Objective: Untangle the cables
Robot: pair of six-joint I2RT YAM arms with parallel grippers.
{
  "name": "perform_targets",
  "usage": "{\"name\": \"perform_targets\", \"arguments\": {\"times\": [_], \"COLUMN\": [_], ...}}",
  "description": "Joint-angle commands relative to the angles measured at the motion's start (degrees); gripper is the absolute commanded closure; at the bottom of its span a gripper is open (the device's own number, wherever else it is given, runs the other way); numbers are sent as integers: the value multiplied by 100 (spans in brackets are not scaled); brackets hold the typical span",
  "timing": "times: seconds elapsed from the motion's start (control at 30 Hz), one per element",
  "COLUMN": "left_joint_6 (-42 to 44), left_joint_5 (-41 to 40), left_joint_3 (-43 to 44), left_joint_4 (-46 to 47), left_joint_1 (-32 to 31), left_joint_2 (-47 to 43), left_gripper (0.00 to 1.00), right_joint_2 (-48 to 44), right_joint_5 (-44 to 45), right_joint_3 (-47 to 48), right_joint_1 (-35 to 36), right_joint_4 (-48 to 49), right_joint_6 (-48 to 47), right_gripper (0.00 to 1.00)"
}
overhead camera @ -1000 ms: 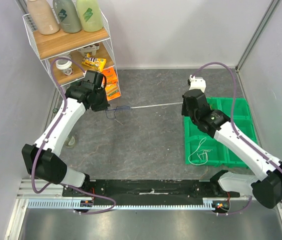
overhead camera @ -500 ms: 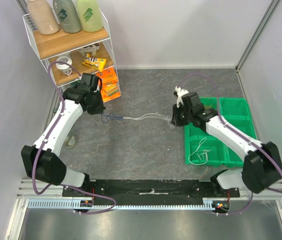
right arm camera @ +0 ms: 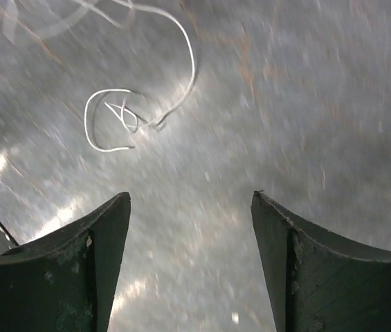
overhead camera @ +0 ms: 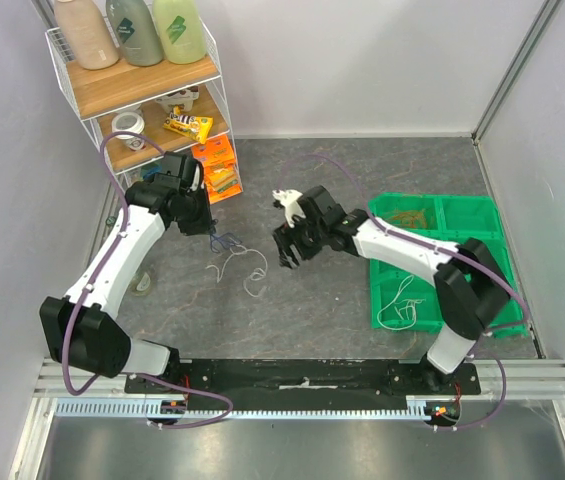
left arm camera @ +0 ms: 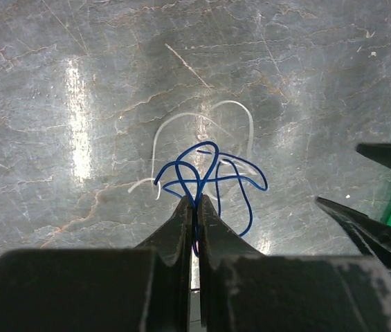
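A thin blue cable [left arm camera: 211, 173] loops out of my left gripper [left arm camera: 195, 201], which is shut on it well above the grey table; from above, the left gripper [overhead camera: 213, 231] holds the blue cable [overhead camera: 226, 240] near the shelf. A white cable [overhead camera: 243, 268] lies slack in curls on the table under and beside it, and its white loops [left arm camera: 202, 119] show behind the blue ones. My right gripper [overhead camera: 289, 256] hovers open a little right of the white cable. In the right wrist view the gripper [right arm camera: 192, 200] holds nothing and the white cable [right arm camera: 112, 128] lies ahead, to the left.
A wire shelf rack [overhead camera: 152, 110] with bottles, a cup and snack packets stands at the back left, close behind the left gripper. A green compartment tray [overhead camera: 482, 250] sits at the right, holding a white wire coil [overhead camera: 399, 305] and orange wires [overhead camera: 408, 213].
My right gripper opened and let go of the white cable, then swung left to the table's middle. The cable, stretched taut before, now lies slack in curls. The left gripper barely moved.
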Motion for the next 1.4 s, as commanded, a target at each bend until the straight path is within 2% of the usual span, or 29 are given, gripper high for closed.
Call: {"name": "perform_targets", "arguments": {"times": [0.0, 0.17, 0.23, 0.33, 0.4, 0.6, 0.9, 1.17, 1.37], "left_joint_6": [157, 140, 122, 105, 105, 70, 61, 43, 52], "left_joint_5": [187, 204, 204, 257, 292, 354, 293, 319, 284], "left_joint_3": [-10, -27, -18, 34, 78, 70, 175, 149, 96], "left_joint_4": [161, 161, 152, 109, 47, -23, -32, -32, -32], "left_joint_1": [4, 4, -4, 4, 4, -5, 4, 4, -5], "left_joint_2": [-245, -288, -289, -262, -236, -236, -201, -174, -218], "left_gripper": [98, 98, 98, 98, 98, 98, 99, 98, 98], "right_joint_2": [586, 693, 649, 693, 728, 1167, 1703, 2011, 2117], "right_joint_5": [-514, -51, 117, -162, -33, 100, -207, 117, 162], "right_joint_3": [782, 565, 205, -480, -972, -1177, -870, -483, -298], "right_joint_1": [369, 696, 705, 713, 783, 819, 828, 854, 863], "right_joint_4": [1010, 2126, 2959, 4320, 5383, 6397, 6619, 6592, 6592], "right_joint_6": [-117, 147, 226, 227, 218, 359, 482, 447, 438], "right_gripper": [21, 23, 27, 38, 41, 45, 48, 47, 54]}}
